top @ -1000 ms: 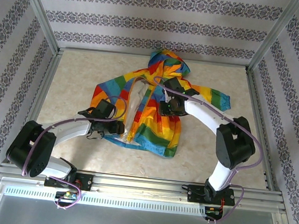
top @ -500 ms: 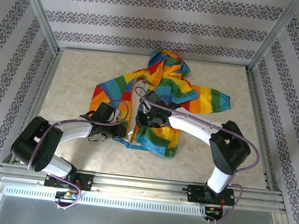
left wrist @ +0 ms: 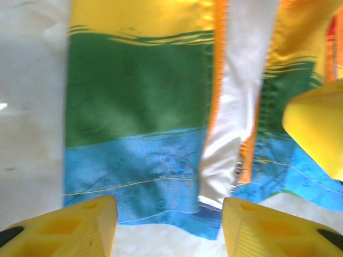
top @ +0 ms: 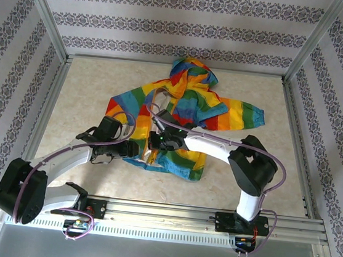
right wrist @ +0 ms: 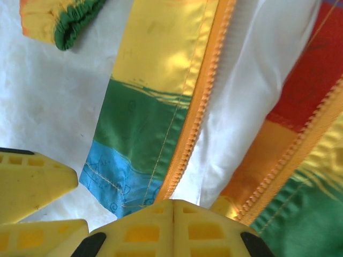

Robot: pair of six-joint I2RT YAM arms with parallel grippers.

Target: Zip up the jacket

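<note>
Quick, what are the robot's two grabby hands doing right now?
Left gripper: jaws open, holding nothing.
Right gripper: jaws shut at the jacket's orange zipper; whether it pinches fabric cannot be told.

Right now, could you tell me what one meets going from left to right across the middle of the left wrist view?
Bare table, jacket front panel, orange zipper edge, white lining, second zipper edge, yellow finger, seemingly the other gripper's.
</note>
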